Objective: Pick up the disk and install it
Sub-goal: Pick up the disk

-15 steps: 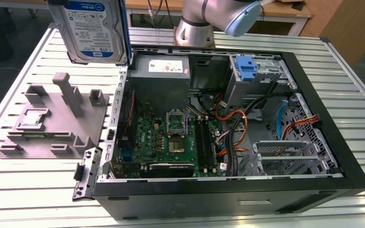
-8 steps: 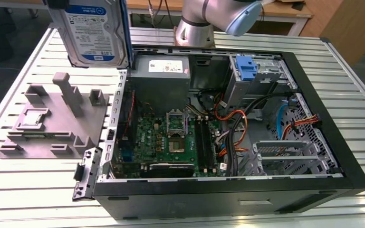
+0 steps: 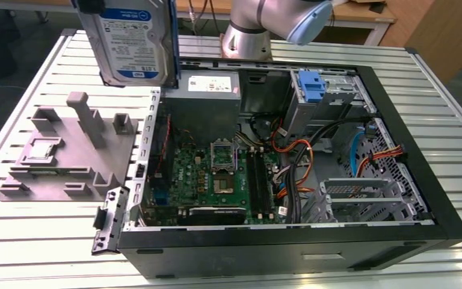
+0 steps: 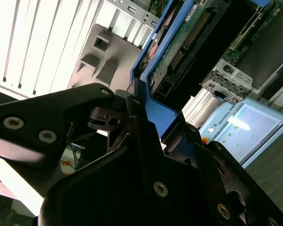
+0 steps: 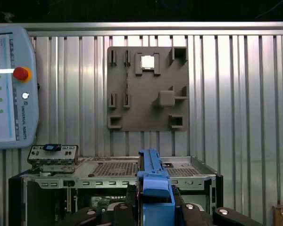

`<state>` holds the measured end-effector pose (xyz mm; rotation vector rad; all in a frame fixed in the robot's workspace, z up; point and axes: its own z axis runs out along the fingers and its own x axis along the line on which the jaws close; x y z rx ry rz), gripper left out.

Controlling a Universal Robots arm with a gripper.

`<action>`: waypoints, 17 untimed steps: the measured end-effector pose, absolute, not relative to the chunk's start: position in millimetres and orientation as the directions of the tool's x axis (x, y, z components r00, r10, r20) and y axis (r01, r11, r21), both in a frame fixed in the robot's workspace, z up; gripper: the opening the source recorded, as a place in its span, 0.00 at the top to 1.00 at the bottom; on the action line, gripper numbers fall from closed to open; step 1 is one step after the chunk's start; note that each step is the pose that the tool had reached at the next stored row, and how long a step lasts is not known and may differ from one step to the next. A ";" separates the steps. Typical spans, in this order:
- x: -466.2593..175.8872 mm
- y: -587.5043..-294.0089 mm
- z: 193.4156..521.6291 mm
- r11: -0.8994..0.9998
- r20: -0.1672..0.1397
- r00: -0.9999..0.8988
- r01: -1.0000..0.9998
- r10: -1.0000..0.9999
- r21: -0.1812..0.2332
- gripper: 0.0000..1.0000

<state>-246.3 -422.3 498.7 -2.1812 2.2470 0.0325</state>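
The disk [image 3: 135, 42] hangs upright in the air at the exterior view's upper left, its white-and-blue label facing the camera. It is above the strip between the grey fixture plate [image 3: 62, 156] and the open computer case [image 3: 423, 198]. My gripper [image 5: 154, 197] is shut on the disk's blue frame [image 5: 153, 176], with a black finger [image 5: 186, 209] on either side. In the second wrist view the gripper [image 4: 141, 117] clamps the blue edge [image 4: 155, 110], and the disk's green circuit side [image 4: 179, 42] points away from the teach pendant.
Inside the case lie the motherboard [image 3: 215, 174], a grey box with a white sticker [image 3: 203, 84], an upright blue latch piece [image 3: 311, 87], cables and a metal drive cage [image 3: 360, 192]. The arm's base [image 3: 247, 30] stands behind the case. A teach pendant [image 5: 9, 84] lies on the slatted table.
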 end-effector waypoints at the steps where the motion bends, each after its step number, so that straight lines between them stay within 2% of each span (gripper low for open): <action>1: -243.4 -422.3 498.6 0.030 -0.022 -0.030 -1.000 -0.999 0.008 0.64; 17: -209.4 -423.7 498.4 0.030 -0.022 -0.030 -1.000 -0.999 0.008 0.64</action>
